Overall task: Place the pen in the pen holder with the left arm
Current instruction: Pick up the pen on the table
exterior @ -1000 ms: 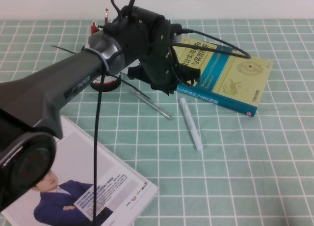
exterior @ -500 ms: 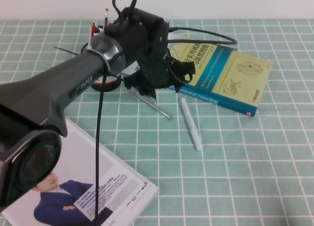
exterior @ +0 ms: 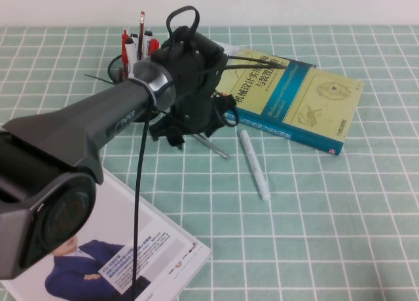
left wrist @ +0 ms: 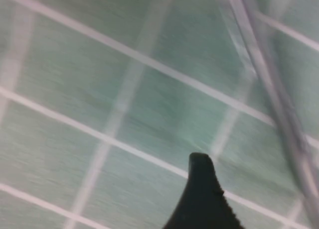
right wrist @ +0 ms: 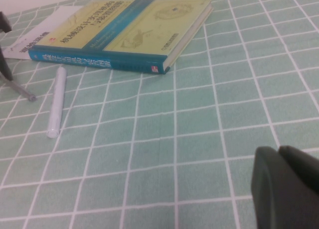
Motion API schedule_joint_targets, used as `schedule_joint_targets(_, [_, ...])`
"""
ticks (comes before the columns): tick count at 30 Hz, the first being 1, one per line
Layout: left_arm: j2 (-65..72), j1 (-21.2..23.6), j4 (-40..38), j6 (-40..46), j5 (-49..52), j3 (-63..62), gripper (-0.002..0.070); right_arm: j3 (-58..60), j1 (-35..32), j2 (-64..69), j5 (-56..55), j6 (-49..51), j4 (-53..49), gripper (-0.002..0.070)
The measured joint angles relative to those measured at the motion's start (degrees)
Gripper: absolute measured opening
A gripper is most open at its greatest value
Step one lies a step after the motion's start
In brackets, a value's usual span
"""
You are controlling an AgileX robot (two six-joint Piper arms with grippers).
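Observation:
The thin grey pen (exterior: 216,148) lies on the green checked cloth, its far end hidden under my left gripper (exterior: 190,131). The left gripper hangs low over the pen, open and empty. In the left wrist view one black fingertip (left wrist: 199,171) shows close above the cloth, with the pen (left wrist: 279,104) blurred beside it and apart from it. The black pen holder (exterior: 131,67), with red and white pens in it, stands behind the left arm and is mostly hidden. My right gripper (right wrist: 279,186) is shut and empty, low over the cloth.
A white marker (exterior: 255,164) lies right of the pen. A yellow and blue book (exterior: 301,98) lies at the back right. A magazine (exterior: 124,242) lies at the front left. The marker (right wrist: 56,102) and book (right wrist: 134,35) also show in the right wrist view.
My left gripper has swung left and down, from over the book's edge to over the pen's far end. The pen holder shows more now. The pen has not moved.

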Motion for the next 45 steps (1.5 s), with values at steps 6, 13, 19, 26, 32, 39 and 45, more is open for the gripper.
schedule_joint_targets(6, [-0.01, 0.81, 1.54, -1.92, -0.85, -1.06, 0.0428, 0.00, 0.00, 0.00, 0.00, 0.00, 0.00, -0.0020])
schedule_joint_targets(13, [0.60, 1.27, -0.05, -3.39, -2.68, -1.06, 0.0428, 0.00, 0.00, 0.00, 0.00, 0.00, 0.00, -0.0020])
schedule_joint_targets(19, [2.48, 1.36, -1.29, -3.90, -3.02, -1.06, 0.0428, 0.00, 0.00, 0.00, 0.00, 0.00, 0.00, -0.0020])
schedule_joint_targets(26, [3.00, 1.36, -0.71, -3.90, -2.90, -1.33, 0.0428, 0.00, 0.00, 0.00, 0.00, 0.00, 0.00, -0.0020])
schedule_joint_targets(32, [3.08, 1.36, -0.11, -3.90, -1.09, -1.58, 0.0419, 0.00, 0.00, 0.00, 0.00, 0.00, 0.00, -0.0020])
schedule_joint_targets(39, [3.08, 1.49, -0.11, -1.59, 1.89, -1.58, 0.0340, 0.00, 0.00, 0.00, 0.00, 0.00, 0.00, -0.0020])
schedule_joint_targets(45, [3.08, 1.49, -0.11, 1.12, 3.10, -1.69, 0.0295, 0.00, 0.00, 0.00, 0.00, 0.00, 0.00, -0.0020])
